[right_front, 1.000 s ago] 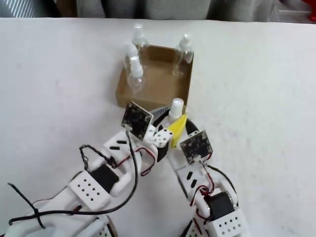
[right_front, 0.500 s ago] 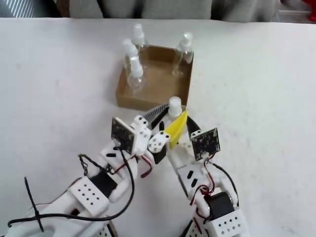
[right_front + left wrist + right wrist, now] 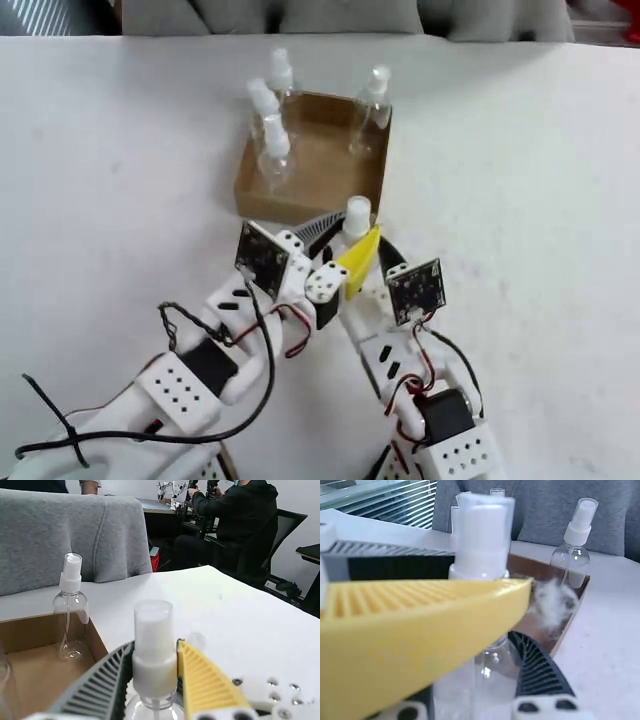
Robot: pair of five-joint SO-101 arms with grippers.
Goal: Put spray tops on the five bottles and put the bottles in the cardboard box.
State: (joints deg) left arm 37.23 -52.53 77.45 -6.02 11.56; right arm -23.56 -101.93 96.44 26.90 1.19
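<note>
Nearest, just outside the cardboard box's [image 3: 285, 205] near wall, the left end effector [image 3: 154, 648] pinches the spray top [image 3: 153, 625] of an upright clear bottle [image 3: 490, 662] — the right end effector [image 3: 518, 612] clamps its body lower down. Beyond, four capped bottles [image 3: 275, 150] stand inside the box on the white table [image 3: 520, 150].

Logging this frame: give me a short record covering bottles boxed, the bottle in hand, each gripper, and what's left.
box: cardboard box, just beyond both arms
boxed: four bottles, all capped; three along one side, one in a far corner
in hand: fifth bottle, upright outside the box's near wall, spray top on its neck
left gripper: shut on spray top
right gripper: apparently shut on fifth bottle, lower down
remaining: fifth bottle not yet boxed
</note>
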